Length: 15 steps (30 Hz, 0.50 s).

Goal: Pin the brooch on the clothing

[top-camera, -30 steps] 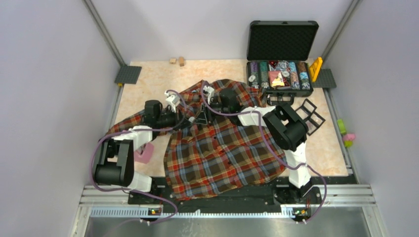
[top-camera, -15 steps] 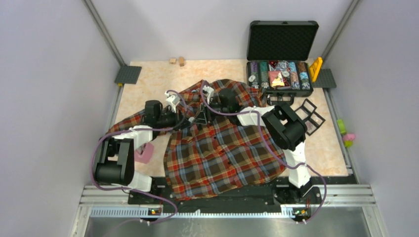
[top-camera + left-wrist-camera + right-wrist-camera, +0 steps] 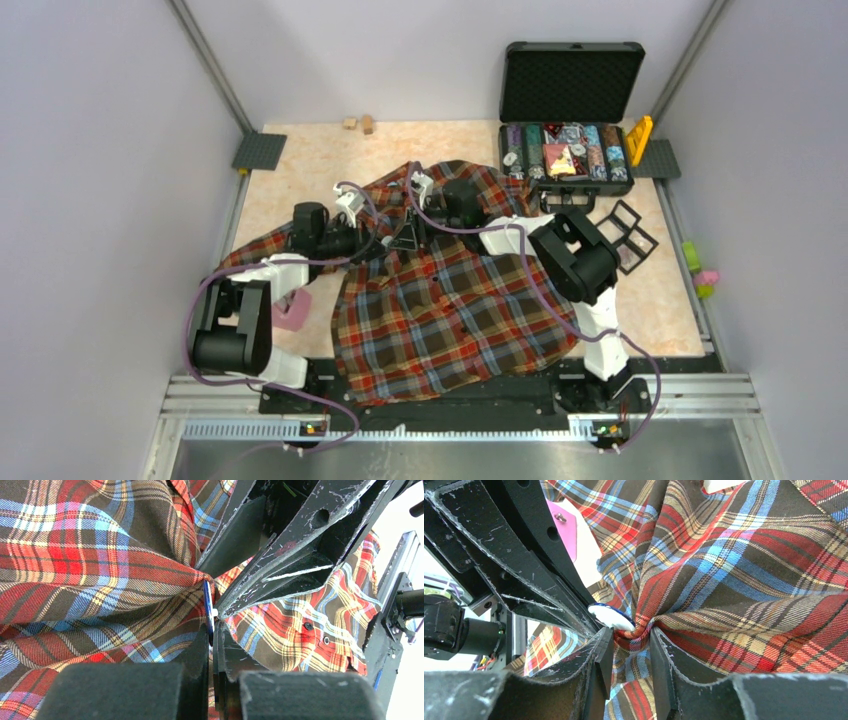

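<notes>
The clothing (image 3: 450,300), a plaid shirt, lies spread on the table between both arms. In the left wrist view my left gripper (image 3: 214,630) is shut on the brooch (image 3: 208,611), a thin blue disc seen edge-on and pressed against a bunched fold of the clothing (image 3: 100,570). In the right wrist view my right gripper (image 3: 631,640) is part open around that fold of clothing (image 3: 734,580), and the brooch (image 3: 610,616) shows as a white, blue-rimmed face just above its left finger. From above, the left gripper (image 3: 385,240) and right gripper (image 3: 407,238) meet tip to tip near the collar.
A pink block (image 3: 292,312) lies left of the shirt beside the left arm. An open black case (image 3: 565,150) of small items stands at the back right, with a black grid frame (image 3: 625,235) in front of it. Small wooden blocks (image 3: 358,123) sit at the far edge.
</notes>
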Motion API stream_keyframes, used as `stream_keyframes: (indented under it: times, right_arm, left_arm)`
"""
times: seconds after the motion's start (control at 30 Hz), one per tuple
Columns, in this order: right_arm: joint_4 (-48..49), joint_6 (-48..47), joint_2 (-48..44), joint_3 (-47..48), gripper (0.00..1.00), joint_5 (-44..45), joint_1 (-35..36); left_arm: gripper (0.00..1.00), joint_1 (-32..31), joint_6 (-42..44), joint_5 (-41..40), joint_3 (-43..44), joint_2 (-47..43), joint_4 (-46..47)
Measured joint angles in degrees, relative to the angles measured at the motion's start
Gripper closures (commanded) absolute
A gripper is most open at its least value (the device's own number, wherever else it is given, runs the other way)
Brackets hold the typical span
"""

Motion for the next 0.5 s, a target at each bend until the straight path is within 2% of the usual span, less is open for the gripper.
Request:
stream_keyframes:
  times: [0.5]
  right_arm:
    - [1.64,0.83,0.07,-0.17,0.68,2.49,0.83]
  left_arm:
    - [1.0,0.02,0.0,-0.79,0.02,0.0,0.0]
